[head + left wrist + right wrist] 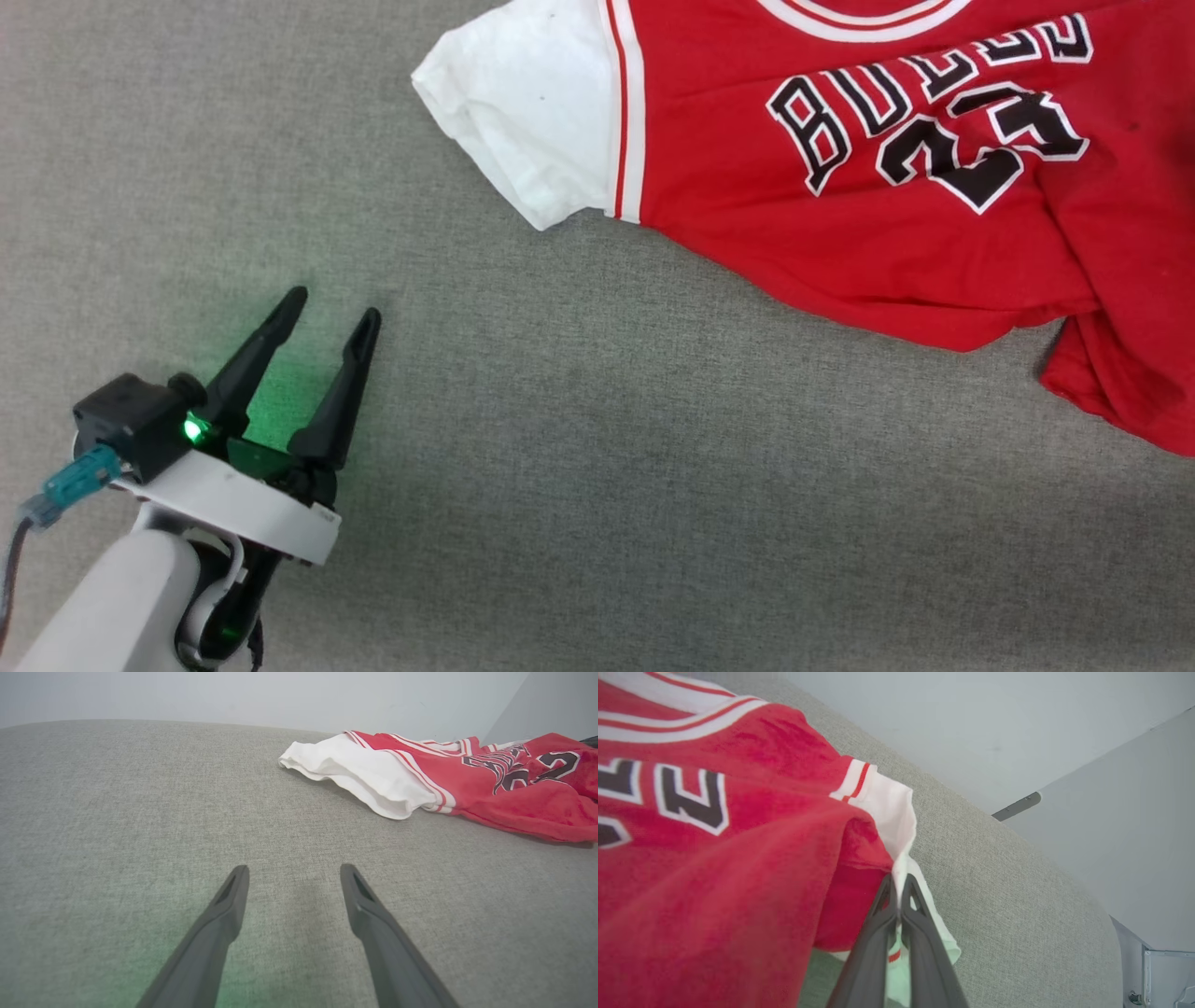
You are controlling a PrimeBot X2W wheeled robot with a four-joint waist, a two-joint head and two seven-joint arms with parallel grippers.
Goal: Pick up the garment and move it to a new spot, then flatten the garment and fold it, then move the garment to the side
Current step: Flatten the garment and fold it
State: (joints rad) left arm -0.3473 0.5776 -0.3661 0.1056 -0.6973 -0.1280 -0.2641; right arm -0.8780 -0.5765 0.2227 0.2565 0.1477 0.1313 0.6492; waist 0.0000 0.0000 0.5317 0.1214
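The right gripper [900, 880] pinches the garment [714, 868] (left gripper [334, 305] well apart).

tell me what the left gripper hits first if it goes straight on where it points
Likely the white sleeve of the jersey, its end roughly in line with the left gripper; only grey surface lies between, height unclear.

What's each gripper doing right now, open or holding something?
Left gripper: open, holding nothing.
Right gripper: closed on the garment, pinching its white sleeve.
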